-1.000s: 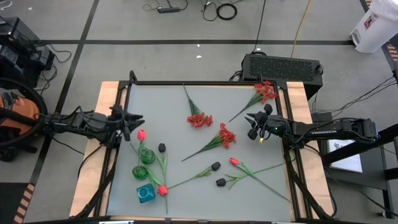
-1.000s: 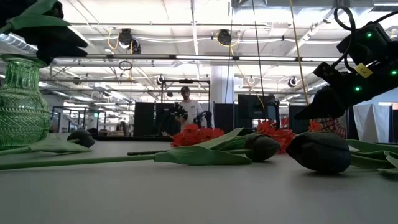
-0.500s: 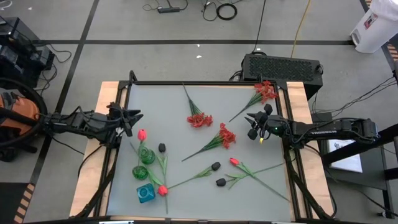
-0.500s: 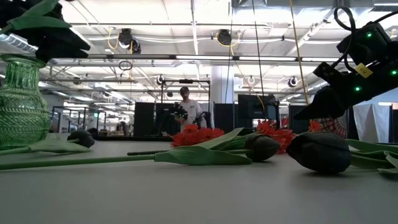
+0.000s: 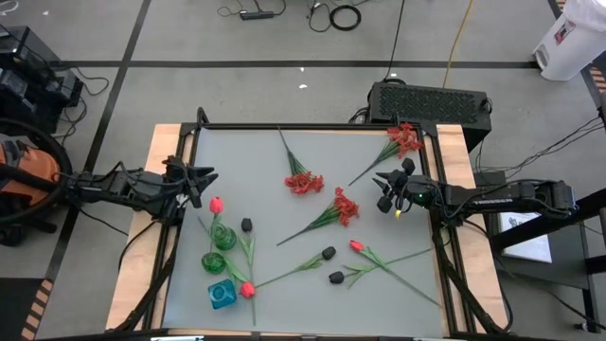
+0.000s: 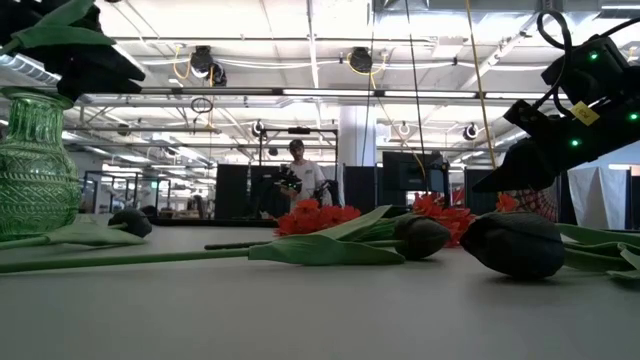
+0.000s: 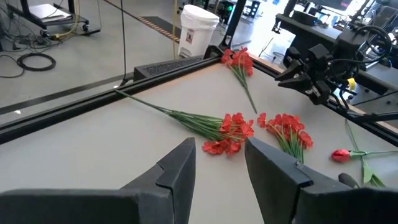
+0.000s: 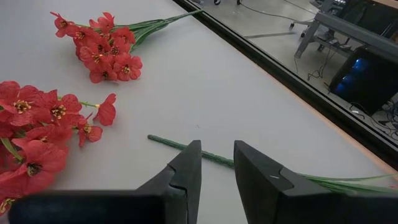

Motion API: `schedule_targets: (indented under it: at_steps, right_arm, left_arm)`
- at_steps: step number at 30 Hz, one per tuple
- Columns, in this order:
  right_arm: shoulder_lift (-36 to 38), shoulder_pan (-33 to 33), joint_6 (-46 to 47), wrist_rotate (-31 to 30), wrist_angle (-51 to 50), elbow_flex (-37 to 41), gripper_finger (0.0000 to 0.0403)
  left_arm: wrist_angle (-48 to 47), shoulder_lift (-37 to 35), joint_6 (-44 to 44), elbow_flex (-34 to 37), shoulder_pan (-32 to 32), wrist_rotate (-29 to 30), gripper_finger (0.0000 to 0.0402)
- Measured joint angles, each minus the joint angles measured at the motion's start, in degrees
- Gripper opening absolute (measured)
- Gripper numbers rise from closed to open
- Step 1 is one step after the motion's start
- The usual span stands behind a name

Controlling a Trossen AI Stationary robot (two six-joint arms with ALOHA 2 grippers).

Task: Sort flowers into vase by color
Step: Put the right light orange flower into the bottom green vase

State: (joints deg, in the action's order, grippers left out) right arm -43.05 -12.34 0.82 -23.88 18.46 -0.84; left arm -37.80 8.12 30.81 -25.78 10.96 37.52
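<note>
With both my left claw [image 5: 202, 179] and right claw [image 5: 385, 190] parted and empty, the frilly red flower sprays [image 5: 343, 207] lie loose mid-table beyond the ribbed green glass vase [image 5: 223, 237], and I could knock that vase reaching over.

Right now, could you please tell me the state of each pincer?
Left pincer: open, holding nothing, at the table's left edge.
Right pincer: open, holding nothing, over a green stem.

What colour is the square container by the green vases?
Teal-blue, translucent; the small square container shows best in the high view.
</note>
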Motion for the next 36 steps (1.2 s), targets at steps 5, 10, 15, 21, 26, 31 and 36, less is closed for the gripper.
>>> schedule_targets:
  at_steps: [5,10,15,21,26,31,36]
  right_arm:
    - [0.01,0.0,0.0,0.0,0.01,0.0,0.0086]
    - [0.0,0.0,6.17,0.19,0.16,0.0,0.0086]
    - [0.02,0.0,19.28,0.21,1.62,-0.02,0.0086]
    - [0.0,0.02,25.21,0.22,5.08,-0.02,0.0086]
    - [0.0,0.0,26.56,2.99,9.76,-0.02,0.0086]
    - [0.0,0.0,26.69,12.78,15.4,-0.02,0.0086]
    - [0.0,0.04,28.96,21.7,14.97,-1.89,0.0086]
  left_arm:
    - [-0.1,0.0,-0.11,0.0,0.0,-0.02,0.0145]
    - [-0.16,0.0,-0.93,0.0,0.0,-0.09,0.0145]
    - [0.28,0.0,-2.9,0.0,0.0,-0.13,0.0145]
    - [2.94,0.0,-7.78,0.0,0.02,0.21,0.0145]
    - [3.46,0.0,-9.11,0.0,0.0,0.31,0.0145]
    - [3.24,0.0,-9.19,0.0,0.0,0.32,0.0145]
    - [2.8,0.0,-9.2,0.0,0.0,0.35,0.0145]
